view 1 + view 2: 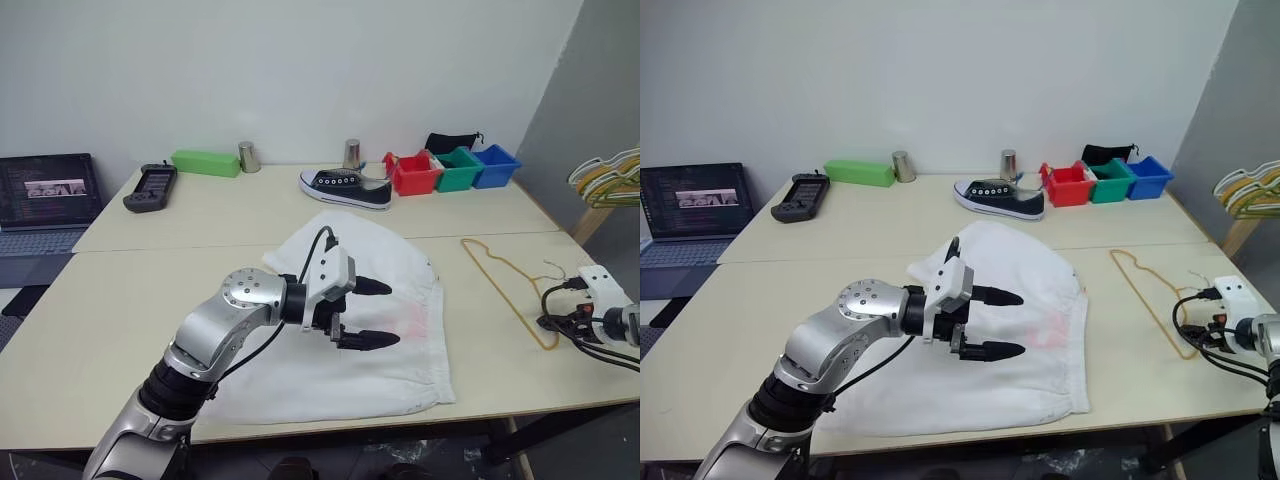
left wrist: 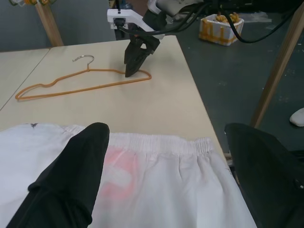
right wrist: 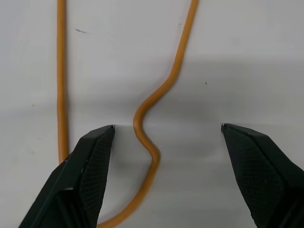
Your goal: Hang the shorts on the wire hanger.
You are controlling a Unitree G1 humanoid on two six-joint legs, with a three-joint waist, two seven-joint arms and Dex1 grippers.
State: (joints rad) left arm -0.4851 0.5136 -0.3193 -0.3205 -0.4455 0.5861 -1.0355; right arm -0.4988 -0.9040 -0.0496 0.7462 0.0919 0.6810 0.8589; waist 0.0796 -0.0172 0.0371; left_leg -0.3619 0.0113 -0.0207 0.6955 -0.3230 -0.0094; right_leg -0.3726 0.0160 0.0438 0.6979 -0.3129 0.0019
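The shorts [image 1: 370,330] lie spread flat on the pale tabletop [image 1: 100,330], near its front edge, waistband toward the robot's right. The left wrist view shows the gathered elastic waistband and a faint reddish print, which in the head views is a small pink smudge. The wire hanger [image 1: 505,283] lies flat on the tabletop just right of the shorts, apart from them, its hook by the right edge.

The left tool [image 1: 372,312] hovers over the middle of the shorts, fingers spread wide and holding nothing. The right tool [image 2: 136,61] shows in the left wrist view with its tips down at the hanger's end; the right wrist view shows its fingers [image 3: 90,166] spread, straddling a bend of the wire without pinching it.

Farther back stand a black shoe [image 1: 345,187], red, green and blue bins [image 1: 455,168], two metal cups [image 1: 249,156], a green block [image 1: 205,162], a black handset [image 1: 151,187] and a laptop [image 1: 45,200].
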